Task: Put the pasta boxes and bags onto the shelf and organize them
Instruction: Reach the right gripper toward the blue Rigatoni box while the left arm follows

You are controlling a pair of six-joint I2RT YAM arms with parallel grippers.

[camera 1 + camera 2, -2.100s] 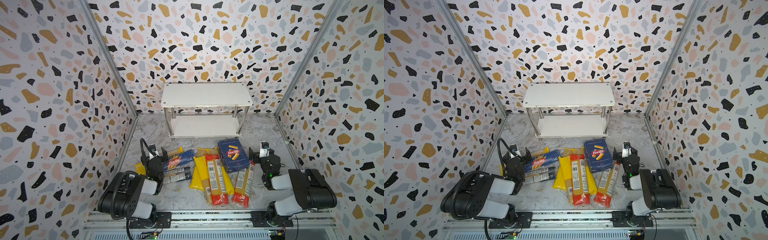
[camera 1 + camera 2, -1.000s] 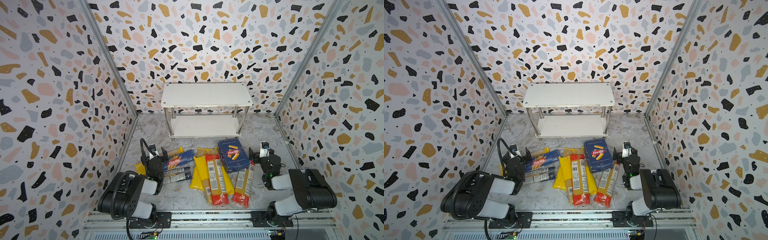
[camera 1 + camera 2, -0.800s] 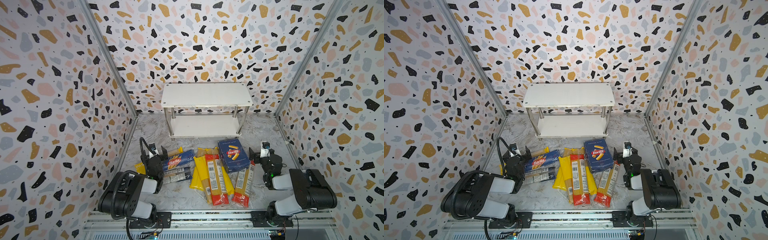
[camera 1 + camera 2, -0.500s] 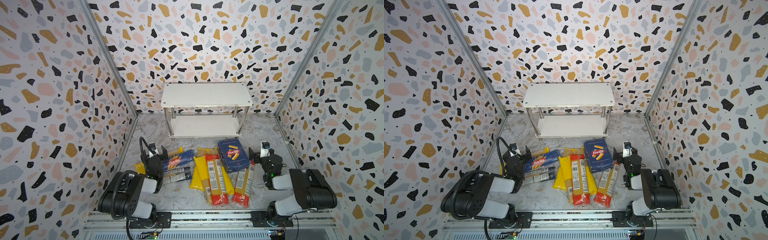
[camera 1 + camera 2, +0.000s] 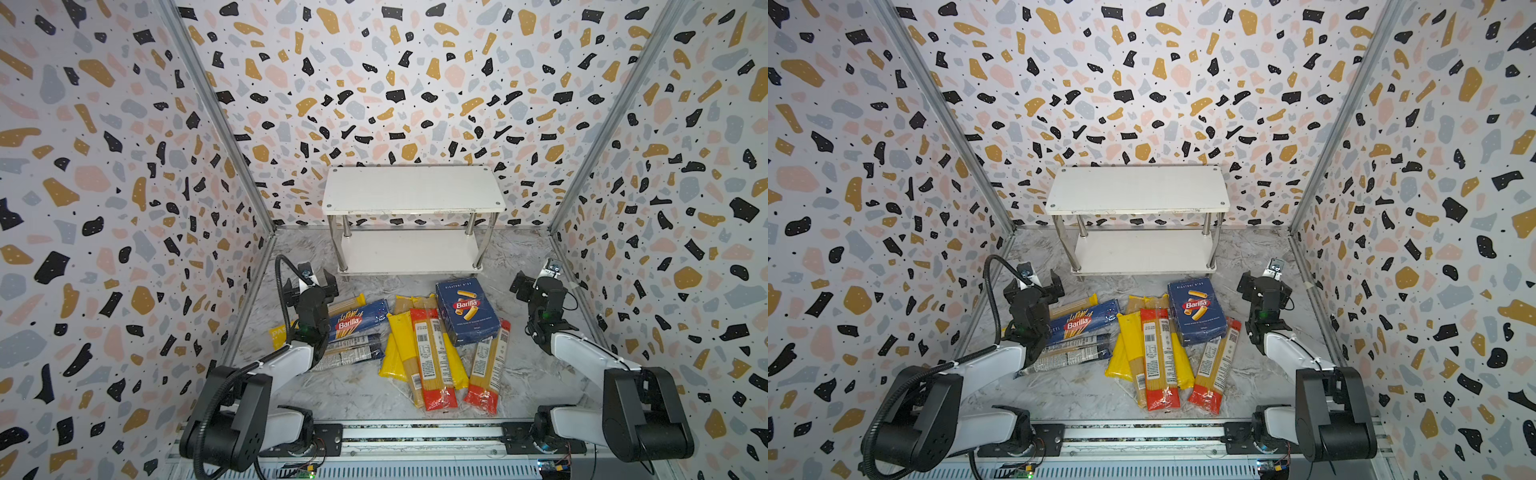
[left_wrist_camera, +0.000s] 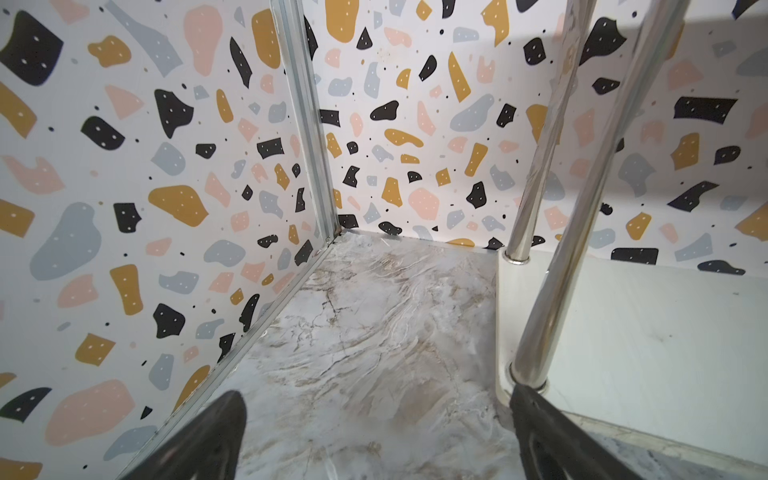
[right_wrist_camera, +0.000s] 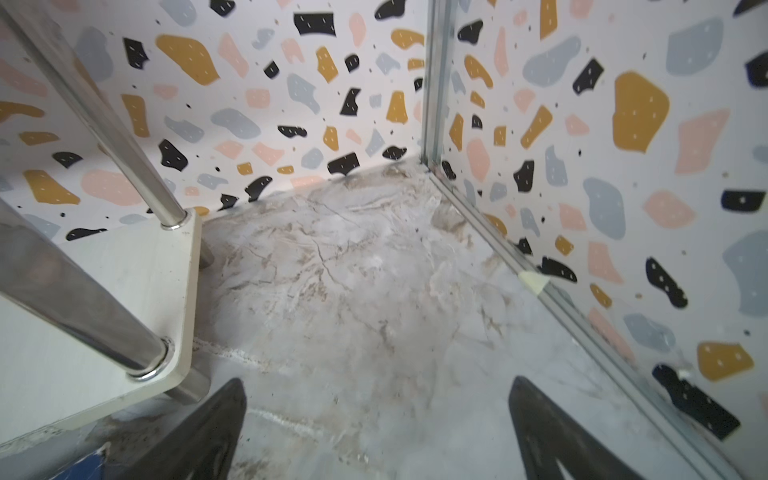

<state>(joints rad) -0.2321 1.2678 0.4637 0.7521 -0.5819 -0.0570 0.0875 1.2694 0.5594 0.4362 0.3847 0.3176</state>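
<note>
Shelf (image 5: pixel 413 195) bare. Boxes (image 5: pixel 467 311), bags (image 5: pixel 430 357) on table (image 5: pixel 357 395) before shelf. Your jaws both wide, empty, flanking shelf front. Boxes likely stiff, light: grip across narrow sides. Bags probably floppy, slick, brittle: pinch mid-length.

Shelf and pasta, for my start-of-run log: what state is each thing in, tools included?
shelf: upright, nothing on either board.
wide Barilla box: lying flat, overlapping bags.
narrow Barilla box: lying flat, partly hidden by the left arm.
yellow bags: lying on the floor, heaped.
red-ended bags: lying flat, one on the heap, one on the floor to its right.
dark-ended bag: lying on the floor.
left tool: open, empty.
right tool: open, empty.
</note>
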